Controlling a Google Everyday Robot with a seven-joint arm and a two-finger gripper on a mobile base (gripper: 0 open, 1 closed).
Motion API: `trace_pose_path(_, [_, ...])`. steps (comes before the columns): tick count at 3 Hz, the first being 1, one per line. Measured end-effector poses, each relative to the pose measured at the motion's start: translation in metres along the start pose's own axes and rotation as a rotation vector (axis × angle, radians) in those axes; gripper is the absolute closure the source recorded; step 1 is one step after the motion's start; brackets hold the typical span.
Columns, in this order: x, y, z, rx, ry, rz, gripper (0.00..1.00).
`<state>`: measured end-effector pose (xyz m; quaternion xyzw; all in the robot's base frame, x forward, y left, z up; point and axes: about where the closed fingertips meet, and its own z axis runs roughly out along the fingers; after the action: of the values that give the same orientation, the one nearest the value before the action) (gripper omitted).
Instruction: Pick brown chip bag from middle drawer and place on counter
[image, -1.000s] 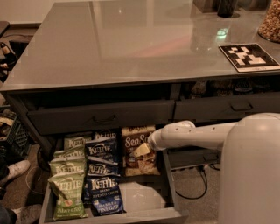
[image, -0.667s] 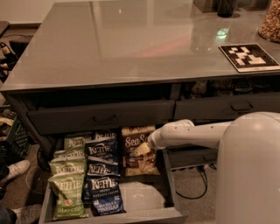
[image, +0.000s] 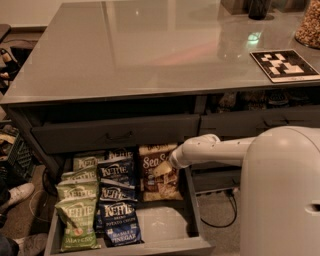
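Note:
The brown chip bag (image: 152, 176) with white "Sea Salt" lettering lies at the back right of the open middle drawer (image: 165, 225), beside blue and green Kettle bags. My gripper (image: 164, 169) at the end of the white arm (image: 215, 150) reaches in from the right. It is down on the right part of the brown bag and covers some of its lettering. The glossy grey counter (image: 150, 50) spans the top of the cabinet above the drawer.
Blue Kettle bags (image: 117, 200) and green Kettle bags (image: 77, 220) fill the drawer's left side. A black-and-white patterned board (image: 284, 65) and a jar (image: 309, 22) stand on the counter's right. A closed drawer (image: 115, 132) sits above. A shoe (image: 17, 192) and a crate (image: 15, 155) are on the floor at left.

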<state>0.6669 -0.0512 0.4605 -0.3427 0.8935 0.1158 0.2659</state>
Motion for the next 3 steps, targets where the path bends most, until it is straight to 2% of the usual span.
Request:
trace_pose_path(1, [0.0027,-0.0006,0.0072,-0.009,0.010,0.007,0.00])
trace_pose_path(2, [0.0039,-0.0004,0.0136,-0.032,0.017,0.026,0.18])
trace_pose_path(3, [0.0061,-0.0011,0.0156,-0.048,0.022,0.038,0.42])
